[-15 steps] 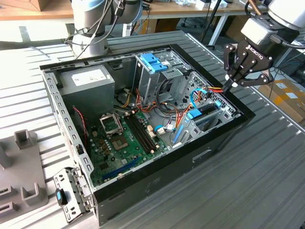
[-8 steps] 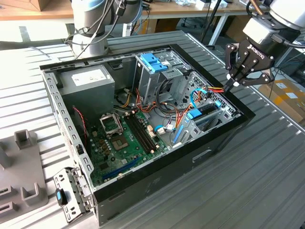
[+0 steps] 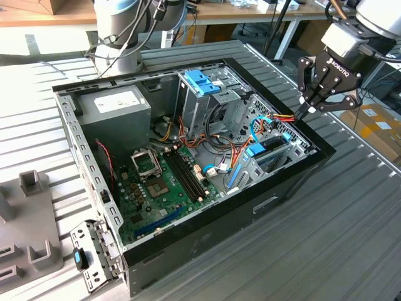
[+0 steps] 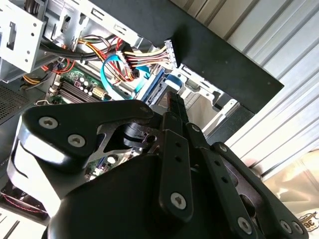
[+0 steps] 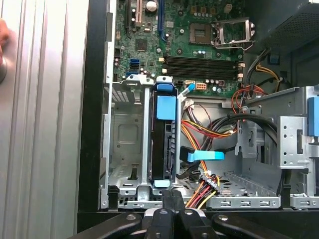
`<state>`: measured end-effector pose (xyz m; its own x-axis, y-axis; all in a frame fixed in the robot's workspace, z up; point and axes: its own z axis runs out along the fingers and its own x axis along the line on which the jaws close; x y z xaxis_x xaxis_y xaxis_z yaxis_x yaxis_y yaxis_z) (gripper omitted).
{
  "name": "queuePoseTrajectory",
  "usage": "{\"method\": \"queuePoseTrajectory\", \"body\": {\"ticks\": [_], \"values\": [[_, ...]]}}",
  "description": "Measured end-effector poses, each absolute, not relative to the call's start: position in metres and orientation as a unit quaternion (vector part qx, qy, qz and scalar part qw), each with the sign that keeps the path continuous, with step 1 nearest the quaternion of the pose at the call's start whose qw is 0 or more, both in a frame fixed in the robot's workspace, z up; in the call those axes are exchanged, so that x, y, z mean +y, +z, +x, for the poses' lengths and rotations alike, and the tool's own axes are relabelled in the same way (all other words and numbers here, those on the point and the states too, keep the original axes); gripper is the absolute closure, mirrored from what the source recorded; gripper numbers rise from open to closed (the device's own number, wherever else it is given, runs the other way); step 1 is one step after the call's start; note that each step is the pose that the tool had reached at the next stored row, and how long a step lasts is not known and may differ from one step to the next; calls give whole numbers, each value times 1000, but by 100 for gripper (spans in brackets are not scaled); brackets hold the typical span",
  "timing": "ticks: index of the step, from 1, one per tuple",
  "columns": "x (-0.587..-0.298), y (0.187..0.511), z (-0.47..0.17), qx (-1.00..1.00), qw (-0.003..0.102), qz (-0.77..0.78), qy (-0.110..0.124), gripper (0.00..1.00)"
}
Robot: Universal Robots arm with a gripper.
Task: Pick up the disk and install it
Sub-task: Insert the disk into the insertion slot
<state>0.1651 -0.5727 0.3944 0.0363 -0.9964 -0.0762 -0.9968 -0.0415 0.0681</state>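
The disk [image 5: 163, 144] stands on edge in a slot of the drive cage [image 5: 112, 149], just inside the case wall [image 5: 97, 124] on the exterior view's right. Its blue rails show at both ends, and the slot beside it, toward the wall, is bare. The pincer [image 5: 173, 201] is pressed together with nothing between its fingers. It hangs over that side of the case, with its tip close to the disk's near end. I cannot tell whether it touches.

Whether the disk sits fully home cannot be read, so a half-seated drive is the first risk. A push that lands off the middle of the rail end could cock the disk in its slot and jam it.

The second risk is the wiring. A plug [image 5: 209, 180] with its red, yellow and black wires [image 5: 197, 196] lies just beside the fingertips, and a blue cable [image 5: 205, 155] crosses near it. Any sideways drift could catch these, drag the plug or pinch a wire against the cage.

The case wall is also close, so a low pass could knock the case across the bench [image 3: 351, 207].
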Motion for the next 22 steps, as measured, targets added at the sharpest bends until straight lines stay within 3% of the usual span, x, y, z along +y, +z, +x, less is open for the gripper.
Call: {"method": "queuePoseTrajectory", "body": {"ticks": [22], "values": [[-572,392,177,737,5,-674,51,89]]}}
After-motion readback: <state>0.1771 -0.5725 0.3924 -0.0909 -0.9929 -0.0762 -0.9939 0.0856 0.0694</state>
